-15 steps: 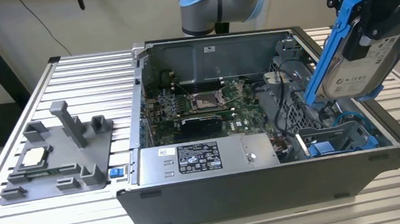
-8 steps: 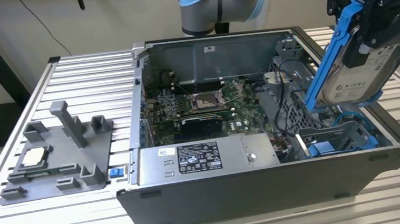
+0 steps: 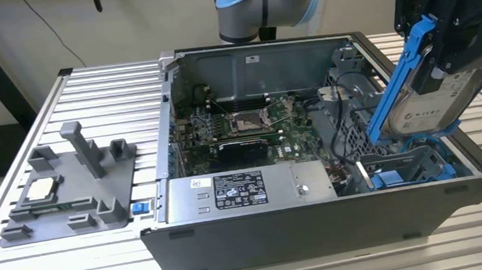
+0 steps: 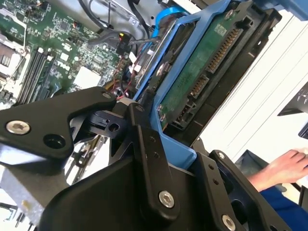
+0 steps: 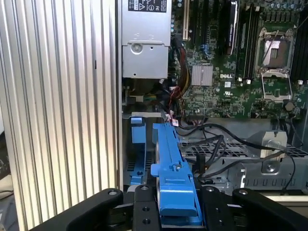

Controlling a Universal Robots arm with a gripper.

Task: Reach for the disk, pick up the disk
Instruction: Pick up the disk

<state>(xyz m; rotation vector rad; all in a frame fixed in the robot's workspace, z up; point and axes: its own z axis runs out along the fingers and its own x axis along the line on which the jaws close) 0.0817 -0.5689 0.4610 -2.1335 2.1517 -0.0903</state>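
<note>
The disk [image 3: 430,106], silver-grey with a white label and blue side rails, hangs tilted on edge above the open computer case at the exterior view's right. My black gripper [image 3: 444,57] is shut on its upper end. The disk's lower corner is just over the drive bay [image 3: 405,165]. In the second wrist view the disk's [image 4: 207,67] green circuit side and connector face the camera, and the gripper [image 4: 168,144] clamps its blue frame. The first wrist view looks along the disk's blue rail [image 5: 173,168], with the gripper [image 5: 177,204] closed on either side of it.
The open computer case [image 3: 315,225] holds a motherboard [image 3: 240,125], a power supply [image 3: 245,189] and loose cables. On the slatted table at the exterior view's left stands a grey stand [image 3: 74,185] holding a small square chip [image 3: 39,189]. A person's hand [image 4: 284,168] shows beyond the case.
</note>
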